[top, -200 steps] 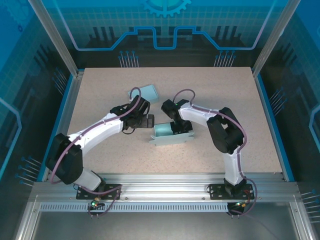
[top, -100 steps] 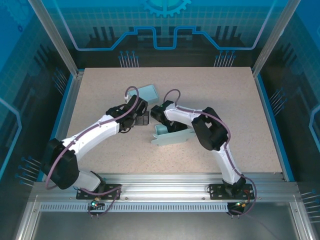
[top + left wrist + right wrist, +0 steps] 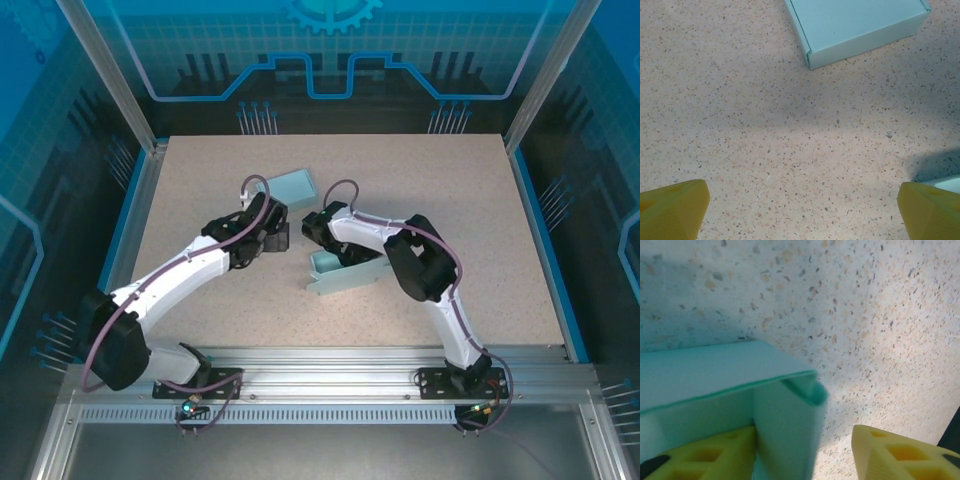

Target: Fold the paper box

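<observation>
The left gripper (image 3: pixel 279 236) hangs over bare table with its yellow fingertips (image 3: pixel 672 210) spread wide and nothing between them. Ahead of it, toward the far side of the speckled beige table (image 3: pixel 450 180), lies a closed pale-teal paper box (image 3: pixel 855 25), already folded up and flat on the surface. It is near the left gripper but not touching it.

To the right sits the task's own piece, the half-folded pale-teal paper box (image 3: pixel 340 272). It is an open tray with an unfolded flap still along its near side. Its long axis runs across the table, left end slightly nearer the arms, right end slightly farther.

The right gripper (image 3: pixel 800 440) is at the tray's right end, reaching down from the far side. Its jaws stand apart around one upright wall. The wall rests against one yellow finger (image 3: pixel 705 450), and a clear gap separates it from the other, so the wall is not pinched.

The next fold looks to turn on this. The tray lies just right of the left gripper and directly under the right one, while the unfolded flap runs along its near side. The right arm is therefore the nearer one for working that wall, and the left gripper is free to brace the tray's left end.
</observation>
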`<state>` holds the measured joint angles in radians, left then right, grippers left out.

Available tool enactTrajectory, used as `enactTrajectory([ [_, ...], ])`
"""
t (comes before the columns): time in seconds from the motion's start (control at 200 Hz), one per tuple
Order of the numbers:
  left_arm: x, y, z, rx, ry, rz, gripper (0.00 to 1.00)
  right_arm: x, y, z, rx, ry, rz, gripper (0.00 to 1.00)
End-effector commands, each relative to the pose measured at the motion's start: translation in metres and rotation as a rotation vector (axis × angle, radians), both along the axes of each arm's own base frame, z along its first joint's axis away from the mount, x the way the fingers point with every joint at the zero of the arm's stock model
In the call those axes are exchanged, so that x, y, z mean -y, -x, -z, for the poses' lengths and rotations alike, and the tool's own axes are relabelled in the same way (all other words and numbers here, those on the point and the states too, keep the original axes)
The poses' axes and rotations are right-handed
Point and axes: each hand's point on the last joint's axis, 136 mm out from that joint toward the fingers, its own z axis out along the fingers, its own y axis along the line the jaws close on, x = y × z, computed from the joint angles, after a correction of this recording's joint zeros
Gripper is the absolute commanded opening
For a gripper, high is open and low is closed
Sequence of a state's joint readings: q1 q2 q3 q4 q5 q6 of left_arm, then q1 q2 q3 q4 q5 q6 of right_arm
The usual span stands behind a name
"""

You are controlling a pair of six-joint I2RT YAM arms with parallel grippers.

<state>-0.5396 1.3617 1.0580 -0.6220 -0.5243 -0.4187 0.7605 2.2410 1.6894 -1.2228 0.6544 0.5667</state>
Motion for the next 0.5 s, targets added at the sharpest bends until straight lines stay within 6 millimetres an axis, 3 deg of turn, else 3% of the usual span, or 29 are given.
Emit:
enactTrajectory([
  [0.0,-0.002,0.004,0.0,-0.008,0.022,0.02,0.97,-0.011,-0.011,-0.025,0.03,-0.071,-0.034,0.59],
  [0.3,0.006,0.005,0.003,-0.026,0.065,0.06,0.92,-0.028,-0.018,-0.082,0.102,-0.198,-0.079,0.64],
  [0.495,0.015,-0.002,0.015,-0.053,0.065,0.102,0.86,-0.031,-0.006,-0.146,0.21,-0.317,-0.091,0.65],
])
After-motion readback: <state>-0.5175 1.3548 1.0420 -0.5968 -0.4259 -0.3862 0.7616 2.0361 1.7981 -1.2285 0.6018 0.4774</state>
